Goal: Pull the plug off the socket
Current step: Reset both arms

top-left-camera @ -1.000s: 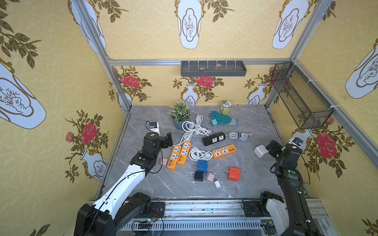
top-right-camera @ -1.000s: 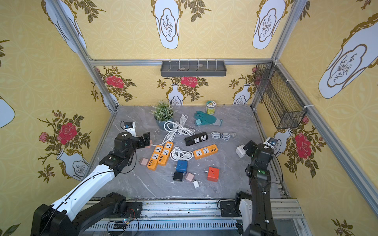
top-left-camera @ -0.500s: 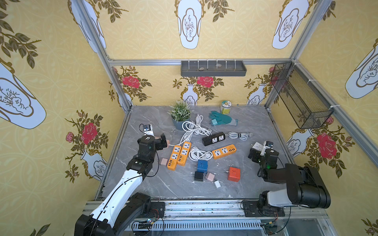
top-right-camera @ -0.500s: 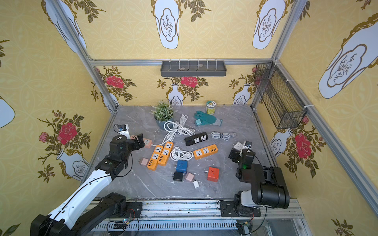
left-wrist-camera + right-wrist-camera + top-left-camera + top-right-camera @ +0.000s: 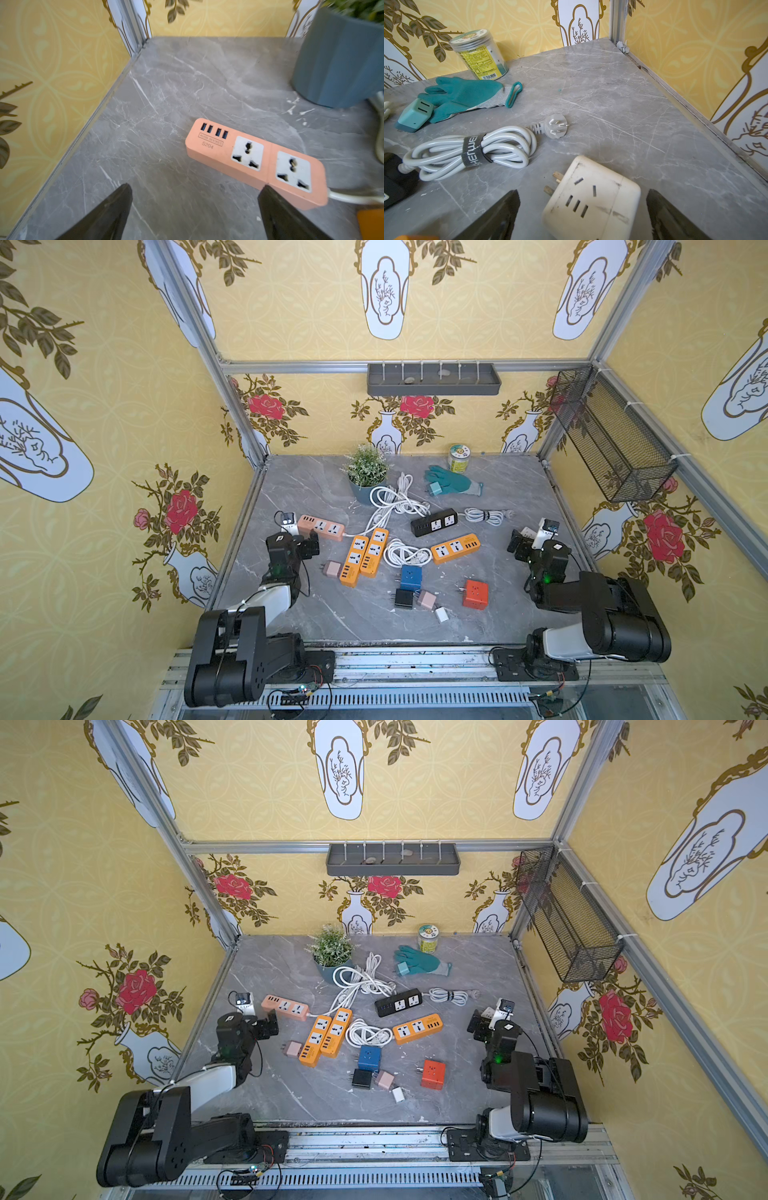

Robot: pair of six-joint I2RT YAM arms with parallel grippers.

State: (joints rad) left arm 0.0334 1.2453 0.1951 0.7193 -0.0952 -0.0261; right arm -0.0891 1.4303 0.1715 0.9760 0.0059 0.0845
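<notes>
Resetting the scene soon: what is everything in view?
orange power strips: 3, orange, mid-table
pink power strip: 1, pink, left side
black power strip: 1, black, centre back
white cables: 3 coils, white, centre and back
small adapters: 6, blue, red, black, white, two pink, front half
white adapter: 1, white, right side
glove: 1, green, back
teal charger: 1, teal, against glove
jar: 1, clear, back wall
potted plant: 1, green, back
shelf tray: 1, grey, back wall
wire basket: 1, black, right wall
left tool: 1, black, open
right tool: 1, black, open around white adapter
</notes>
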